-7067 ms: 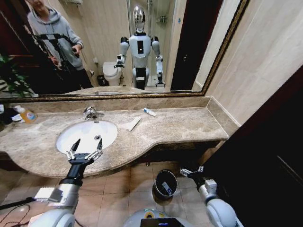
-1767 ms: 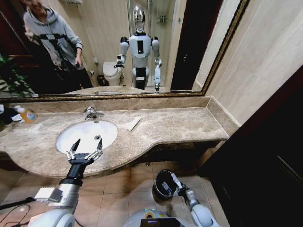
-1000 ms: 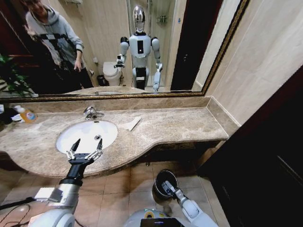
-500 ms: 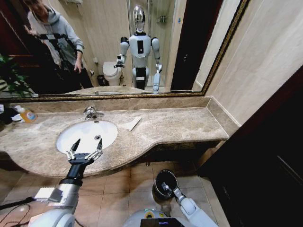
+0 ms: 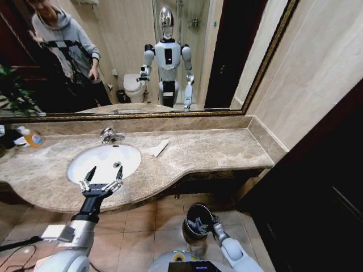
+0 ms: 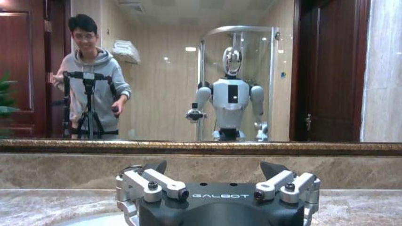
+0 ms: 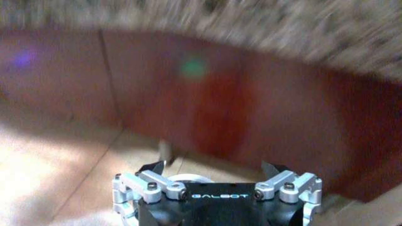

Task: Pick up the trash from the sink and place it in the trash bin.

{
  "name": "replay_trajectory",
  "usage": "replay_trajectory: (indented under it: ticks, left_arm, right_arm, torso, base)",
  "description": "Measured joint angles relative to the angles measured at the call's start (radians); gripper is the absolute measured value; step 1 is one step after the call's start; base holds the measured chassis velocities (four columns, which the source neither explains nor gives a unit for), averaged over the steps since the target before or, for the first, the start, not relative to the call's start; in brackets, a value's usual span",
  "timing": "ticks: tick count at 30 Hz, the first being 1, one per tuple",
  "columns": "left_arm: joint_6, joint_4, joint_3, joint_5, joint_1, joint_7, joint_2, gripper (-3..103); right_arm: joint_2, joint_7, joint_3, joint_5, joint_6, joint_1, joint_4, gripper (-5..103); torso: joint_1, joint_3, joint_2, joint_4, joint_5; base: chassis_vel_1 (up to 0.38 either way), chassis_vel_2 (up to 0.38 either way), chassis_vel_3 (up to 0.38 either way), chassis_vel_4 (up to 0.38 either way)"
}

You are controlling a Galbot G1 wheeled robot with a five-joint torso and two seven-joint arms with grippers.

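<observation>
Right now the left gripper (image 5: 102,180) hangs over the near rim of the sink (image 5: 85,156), fingers spread wide, nothing between them. In the left wrist view the left gripper (image 6: 217,175) shows the same way: both finger pairs flared apart, pointing at the backsplash and mirror (image 6: 188,70) w/ open counter ahead.

Sink basin looks bare white apart from the drain plug (image 5: 117,165); chrome faucet (image 5: 109,135) sits at the far rim. A folded white paper (image 5: 159,148) lies on the marble counter (image 5: 215,148), just beside the basin's right edge, not in it. Soap bottle (image 5: 32,137) stands far left against the backsplash. Counter right of the paper is open stone up to the side wall.

Down on the tiled floor the trash bin (image 5: 198,221) stands below the counter's front edge, w/ small pale bits inside against the dark liner. The right gripper (image 5: 215,224) is at the bin's right rim, low beside it. Right wrist view is motion-smeared: the right gripper (image 7: 217,175) has its fingers apart, empty, facing the dark cabinet front under the stone lip; floor room left of it is free.
</observation>
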Motion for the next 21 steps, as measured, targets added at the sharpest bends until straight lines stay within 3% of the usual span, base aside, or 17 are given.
replay_trajectory:
  ticks: [1,4,11,15,21]
  left_arm:
    - [0.000,0.000,0.000,0.000,0.000,0.000,0.000,100]
    - [0.000,0.000,0.000,0.000,0.000,0.000,0.000,100]
    - [0.000,0.000,0.000,0.000,0.000,0.000,0.000,100]
    - [0.000,0.000,0.000,0.000,0.000,0.000,0.000,100]
    - [0.000,0.000,0.000,0.000,0.000,0.000,0.000,100]
  right_arm:
    - [0.000,0.000,0.000,0.000,0.000,0.000,0.000,100]
    - [-0.011,0.025,0.110,0.026,0.016,-0.152,0.221,100]
    - [0.021,0.067,0.187,0.050,0.020,-0.350,0.532,100]
    - [0.073,0.103,0.239,0.046,0.036,-0.388,0.628,100]
    - [0.063,0.091,0.247,0.077,0.028,-0.415,0.769,100]
  torso:
    - [0.000,0.000,0.000,0.0000,0.0000]
    - [0.000,0.000,0.000,-0.0001,-0.0004]
    - [0.000,0.000,0.000,-0.0002,-0.0005]
    - [0.000,0.000,0.000,-0.0002,-0.0003]
    - [0.000,0.000,0.000,-0.0003,-0.0005]
  base:
    - [0.000,0.000,0.000,0.000]
    - [0.000,0.000,0.000,0.000]
    - [0.000,0.000,0.000,0.000]
    - [0.000,0.000,0.000,0.000]
    - [0.000,0.000,0.000,0.000]
